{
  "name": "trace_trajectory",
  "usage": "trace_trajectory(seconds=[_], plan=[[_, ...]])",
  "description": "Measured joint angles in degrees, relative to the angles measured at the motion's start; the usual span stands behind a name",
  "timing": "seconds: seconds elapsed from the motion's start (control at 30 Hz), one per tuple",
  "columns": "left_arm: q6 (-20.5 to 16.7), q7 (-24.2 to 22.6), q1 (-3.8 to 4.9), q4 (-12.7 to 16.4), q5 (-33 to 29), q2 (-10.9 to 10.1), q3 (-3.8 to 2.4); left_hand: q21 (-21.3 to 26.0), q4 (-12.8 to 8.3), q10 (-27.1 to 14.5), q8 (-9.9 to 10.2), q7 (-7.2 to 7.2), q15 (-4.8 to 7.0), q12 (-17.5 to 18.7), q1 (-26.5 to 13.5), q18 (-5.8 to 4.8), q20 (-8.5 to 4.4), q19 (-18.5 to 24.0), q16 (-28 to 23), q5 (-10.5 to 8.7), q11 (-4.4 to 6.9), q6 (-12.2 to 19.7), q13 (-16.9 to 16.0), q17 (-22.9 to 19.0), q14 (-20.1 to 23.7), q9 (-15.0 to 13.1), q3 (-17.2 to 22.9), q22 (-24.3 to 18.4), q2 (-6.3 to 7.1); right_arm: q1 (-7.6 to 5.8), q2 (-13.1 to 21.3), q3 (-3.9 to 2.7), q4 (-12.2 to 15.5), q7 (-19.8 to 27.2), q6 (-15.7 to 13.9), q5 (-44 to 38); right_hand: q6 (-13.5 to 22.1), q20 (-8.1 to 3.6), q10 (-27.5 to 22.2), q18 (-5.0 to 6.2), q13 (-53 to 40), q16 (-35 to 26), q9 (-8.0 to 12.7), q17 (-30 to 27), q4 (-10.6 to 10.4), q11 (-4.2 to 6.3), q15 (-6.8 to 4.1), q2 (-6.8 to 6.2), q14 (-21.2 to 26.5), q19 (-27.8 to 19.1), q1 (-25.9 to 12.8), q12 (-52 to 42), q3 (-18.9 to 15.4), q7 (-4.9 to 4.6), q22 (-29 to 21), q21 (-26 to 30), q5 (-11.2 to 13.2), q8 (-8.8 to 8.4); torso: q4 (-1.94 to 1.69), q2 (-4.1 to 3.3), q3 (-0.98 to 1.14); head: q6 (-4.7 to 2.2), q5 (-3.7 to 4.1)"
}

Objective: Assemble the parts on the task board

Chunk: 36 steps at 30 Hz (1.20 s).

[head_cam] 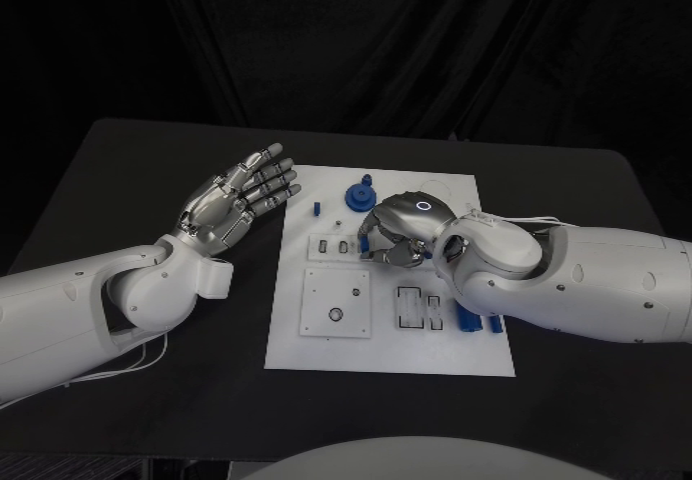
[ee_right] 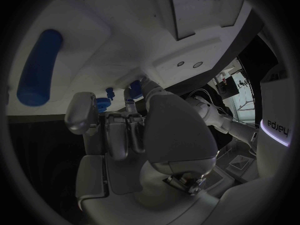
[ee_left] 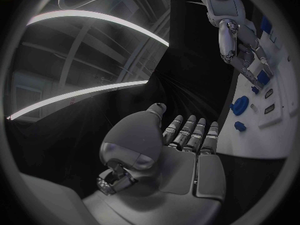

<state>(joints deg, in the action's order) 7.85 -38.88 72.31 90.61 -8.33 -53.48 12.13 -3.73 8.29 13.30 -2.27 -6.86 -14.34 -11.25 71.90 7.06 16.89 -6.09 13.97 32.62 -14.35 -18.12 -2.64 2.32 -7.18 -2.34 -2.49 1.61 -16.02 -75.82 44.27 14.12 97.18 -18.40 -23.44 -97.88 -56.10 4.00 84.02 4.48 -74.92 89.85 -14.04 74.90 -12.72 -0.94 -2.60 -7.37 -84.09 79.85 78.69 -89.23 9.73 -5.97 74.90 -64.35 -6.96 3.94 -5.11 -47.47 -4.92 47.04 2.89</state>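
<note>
Board [head_cam: 389,345] lies mid-desk [head_cam: 130,160], flat. Left hand [head_cam: 238,200] hovers off its left edge, fingers spread, holding nothing. Right hand [head_cam: 404,228] curled over the board's far middle, seemingly pinching a small blue part [ee_left: 263,78]; could slip or tilt and miss its slot. Blue gear [head_cam: 358,197] close by, liable to be knocked.

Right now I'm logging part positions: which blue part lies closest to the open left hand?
The small blue peg at the task board's far left edge; the round gear-like part sits farther right.

Blue parts [head_cam: 356,196], white task board [head_cam: 447,190], black table [head_cam: 144,160]
</note>
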Motion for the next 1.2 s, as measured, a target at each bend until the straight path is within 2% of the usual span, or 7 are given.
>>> trace_trajectory(seconds=[0.2, 0.47, 0.53, 0.7, 0.87, 1.03, 1.2], plan=[[0.01, 0.0, -0.05, -0.05, -0.01, 0.01, 0.0, 0.0, 0.0, 0.0, 0.0, 0.0, 0.0, 0.0, 0.0, 0.0, 0.0, 0.0, 0.0, 0.0, 0.0, 0.0, 0.0, 0.0, 0.0, 0.0, 0.0, 0.0, 0.0, 0.0, -0.04, 0.02, -0.18, 0.11, 0.08, -0.01, 3.77, 0.0, 0.0, 0.0, 0.0, 0.0, 0.77, 0.0, -0.94, 0.0, 0.0, -0.47, 0.0, 0.0, -0.47, 0.0, -0.94, 0.2, 0.0, -0.6, 2.01, -0.23, 0.03, 0.0, 0.03, 0.08, -0.1], [0.02, 0.0, -0.13, -0.07, -0.01, -0.07, 0.0, 0.0, 0.0, 0.0, 0.0, 0.0, 0.0, 0.0, 0.0, -0.11, 0.0, 0.0, 0.0, 0.0, 0.0, 0.0, 0.0, -0.01, 0.0, 0.0, 0.0, 0.0, 0.0, 0.0, 0.11, 0.04, -0.23, 0.52, -0.15, -0.01, 5.83, 0.0, 0.0, 0.0, 0.01, 0.0, 1.41, 0.0, -1.5, 0.0, 0.0, -0.53, 0.0, 0.0, -0.53, 0.0, -1.5, 0.19, 0.0, -0.59, 2.84, -0.23, 0.06, 0.0, 0.03, 0.13, -0.2], [0.02, 0.0, -0.14, 0.09, -0.02, -0.21, 0.0, -0.03, 0.0, 0.0, 0.0, 0.0, 0.0, 0.0, 0.0, -0.94, 0.0, 0.0, 0.0, 0.0, 0.0, 0.0, 0.0, -0.01, 0.0, 0.0, 0.0, 0.01, 0.0, 0.0, 0.44, 0.04, -0.17, 0.79, -0.55, -0.01, 6.65, 0.0, 0.0, 0.0, 0.01, 0.0, 1.73, 0.0, -1.82, 0.0, 0.0, -0.76, 0.0, 0.0, -0.75, 0.0, -1.79, 0.43, 0.0, -0.6, 3.3, -0.23, 0.06, 0.0, 0.03, 0.13, -0.29], [-0.13, 0.0, -0.14, 0.9, -0.02, -0.87, 0.0, -0.97, -0.43, 0.0, 0.0, -0.28, 0.0, -0.29, -0.31, -0.94, 0.01, -1.54, 0.16, 0.23, 0.0, 0.28, 0.0, 0.02, 0.0, 0.0, 0.54, 0.4, 0.31, -0.02, 1.82, -0.03, 0.95, 2.02, -2.83, 0.0, 7.28, -0.32, 0.0, 0.0, 0.01, 0.0, 2.13, 0.0, -3.27, 0.0, 0.0, -1.36, 0.0, 0.32, -1.35, 0.0, -2.14, 0.32, 0.0, -1.21, 3.46, -0.22, 0.04, 0.0, 0.02, 0.09, -0.73], [-1.01, -0.01, -0.14, 2.17, 0.02, -1.84, -0.02, -6.16, -1.54, 0.13, 0.0, -0.37, -0.63, -2.27, -0.99, -0.95, -0.13, -10.02, 5.94, 0.24, -0.02, 0.26, -0.25, 0.91, -3.36, 0.0, 2.18, 2.46, 0.99, -0.92, 3.24, -0.03, 2.48, 4.19, -5.85, 0.83, 7.28, -0.33, 0.0, 0.0, 0.01, 0.0, 2.13, 0.0, -3.51, 0.0, 0.0, -1.28, 0.0, 0.5, -1.48, -0.07, -2.21, 0.32, 0.03, -2.05, 3.53, -0.22, 0.01, -0.01, 0.02, -0.62, -1.05], [-3.9, -0.01, 0.05, 3.89, 0.68, -2.84, -0.02, -13.48, -2.01, 5.42, -0.39, -1.34, -0.94, -8.03, -1.18, -0.95, -0.46, -21.45, 15.96, 0.24, -1.06, -1.62, -1.2, 2.33, -11.19, -0.21, 3.67, 5.38, 1.85, -3.71, 5.64, -0.16, 4.5, 7.64, -8.91, 4.41, 6.14, -0.21, 0.0, 0.0, 0.01, 0.0, 2.18, 0.0, -3.89, 0.0, 0.0, -1.56, 0.0, 0.62, -3.41, -0.24, -2.45, 0.0, 0.05, -2.51, 3.95, 0.27, 0.03, -0.02, 0.03, -1.8, -1.58], [-8.94, -0.01, 1.51, 4.51, 3.56, -3.1, 0.01, -20.09, -0.87, 14.09, -1.94, -1.96, 0.87, -16.16, -1.04, -0.95, -1.2, -30.25, 24.11, -1.74, -1.56, -7.21, -3.27, 4.73, -20.02, -0.93, 3.95, 8.31, 3.8, -6.59, 8.65, -0.12, 5.78, 10.79, -10.97, 9.24, 4.62, -0.23, 0.0, 0.0, 0.02, 0.0, 2.13, 0.0, -4.04, 0.0, 0.0, -1.12, 0.0, 1.08, -4.31, -0.6, -2.6, -0.19, 0.04, -3.63, 3.95, 0.95, 0.04, 0.02, 0.09, -3.18, -1.97]])
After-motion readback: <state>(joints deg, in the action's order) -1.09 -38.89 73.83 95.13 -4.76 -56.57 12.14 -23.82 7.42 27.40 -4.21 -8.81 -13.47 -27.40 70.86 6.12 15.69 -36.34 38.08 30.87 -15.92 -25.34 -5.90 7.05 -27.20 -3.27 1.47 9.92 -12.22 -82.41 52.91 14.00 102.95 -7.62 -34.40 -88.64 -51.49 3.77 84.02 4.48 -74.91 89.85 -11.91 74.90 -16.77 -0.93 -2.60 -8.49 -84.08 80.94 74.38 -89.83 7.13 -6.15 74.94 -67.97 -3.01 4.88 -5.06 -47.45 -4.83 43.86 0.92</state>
